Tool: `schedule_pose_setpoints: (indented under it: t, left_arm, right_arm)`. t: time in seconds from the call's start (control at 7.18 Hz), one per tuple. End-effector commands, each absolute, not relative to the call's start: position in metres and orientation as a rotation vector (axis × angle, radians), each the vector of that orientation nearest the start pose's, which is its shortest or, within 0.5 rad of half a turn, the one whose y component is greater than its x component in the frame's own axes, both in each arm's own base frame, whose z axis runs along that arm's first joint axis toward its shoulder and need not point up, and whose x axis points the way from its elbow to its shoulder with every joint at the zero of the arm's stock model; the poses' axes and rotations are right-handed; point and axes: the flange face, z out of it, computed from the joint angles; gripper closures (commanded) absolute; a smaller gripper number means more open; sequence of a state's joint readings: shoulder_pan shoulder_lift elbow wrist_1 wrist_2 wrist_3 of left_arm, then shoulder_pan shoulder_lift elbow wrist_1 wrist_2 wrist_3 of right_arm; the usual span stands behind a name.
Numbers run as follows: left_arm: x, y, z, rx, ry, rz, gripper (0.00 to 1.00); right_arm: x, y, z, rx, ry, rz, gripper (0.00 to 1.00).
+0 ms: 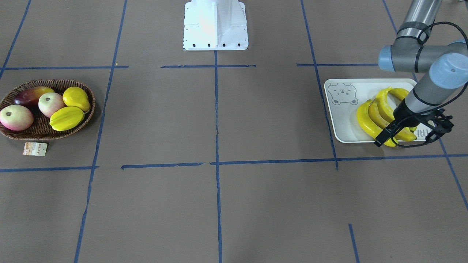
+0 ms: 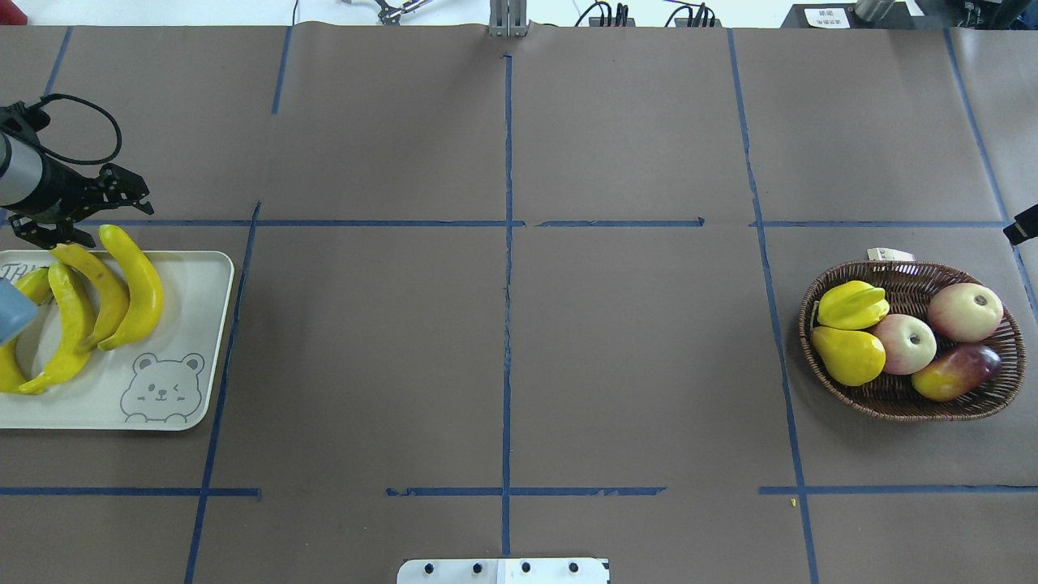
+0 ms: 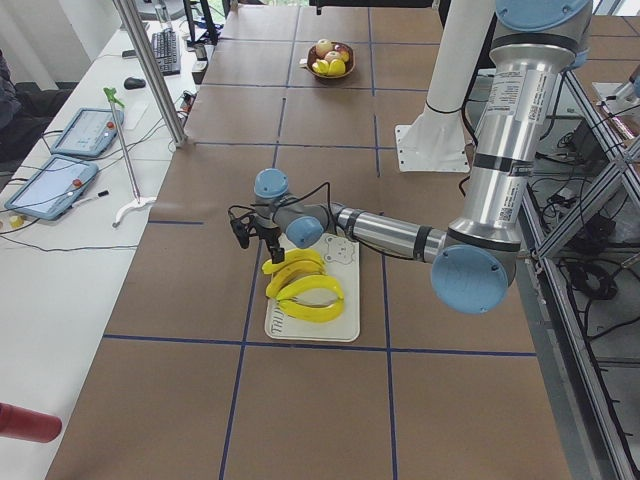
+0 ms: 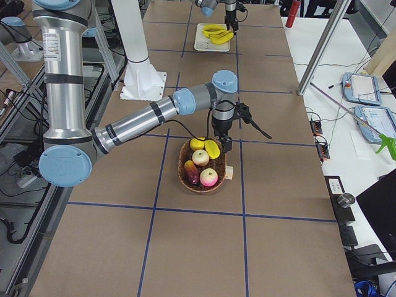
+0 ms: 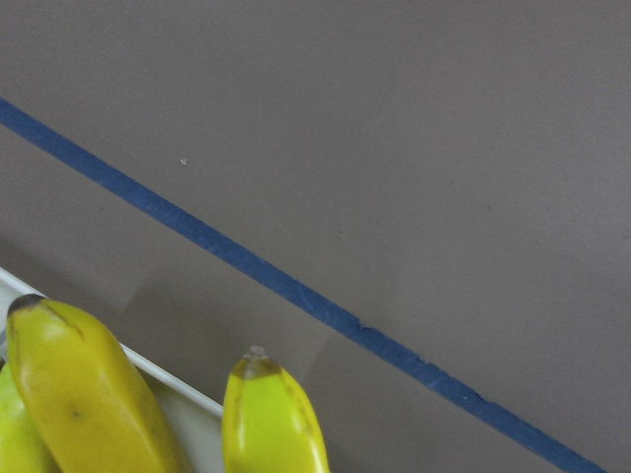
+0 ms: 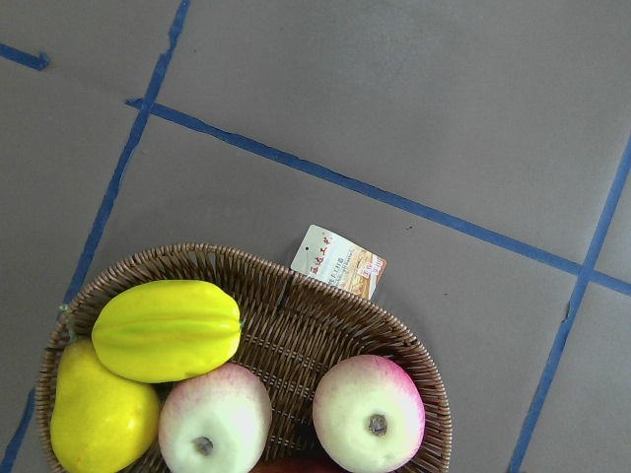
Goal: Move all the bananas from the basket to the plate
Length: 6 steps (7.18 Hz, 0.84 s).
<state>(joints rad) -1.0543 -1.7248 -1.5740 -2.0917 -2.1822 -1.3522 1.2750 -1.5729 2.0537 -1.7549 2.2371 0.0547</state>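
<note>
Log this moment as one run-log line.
bananas: four on plate | basket: no bananas | left gripper: open, at plate edge | right gripper: at basket, open

partial "tru" lettering (image 2: 13, 270) on plate (image 2: 207, 324)

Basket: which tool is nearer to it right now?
Right. The right tool hangs by the rim of the basket; the left tool is at the table's other end, over the bananas on the plate.

Bananas (image 1: 378, 114) lie together on the plate (image 1: 343, 126) — the left gripper (image 1: 405, 140), jaws apart, hangs over their ends.
</note>
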Motion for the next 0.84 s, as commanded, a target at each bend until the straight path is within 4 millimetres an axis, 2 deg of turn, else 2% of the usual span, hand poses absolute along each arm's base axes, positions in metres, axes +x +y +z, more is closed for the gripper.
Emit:
schedule_pose_setpoints:
  t: [0.0,0.28,0.56,0.7]
  left_arm:
    - [0.183,-0.548,0.5,-0.04,0.974,-0.428,0.0]
    - [0.153,-0.552,0.515,0.059,0.915,-0.203,0.0]
    - [0.085,-0.562,0.535,0.129,0.812,0.026,0.0]
    - [0.061,-0.562,0.542,0.134,0.77,0.128,0.0]
  right_arm:
    - [-0.062,-0.468,0.462,0.153,-0.699,-0.321,0.0]
    - [-0.031,-0.46,0.494,0.149,-0.696,-0.359,0.0]
    - [0.01,-0.458,0.537,0.146,-0.734,-0.388,0.0]
    - [0.033,-0.454,0.556,0.155,-0.732,-0.404,0.0]
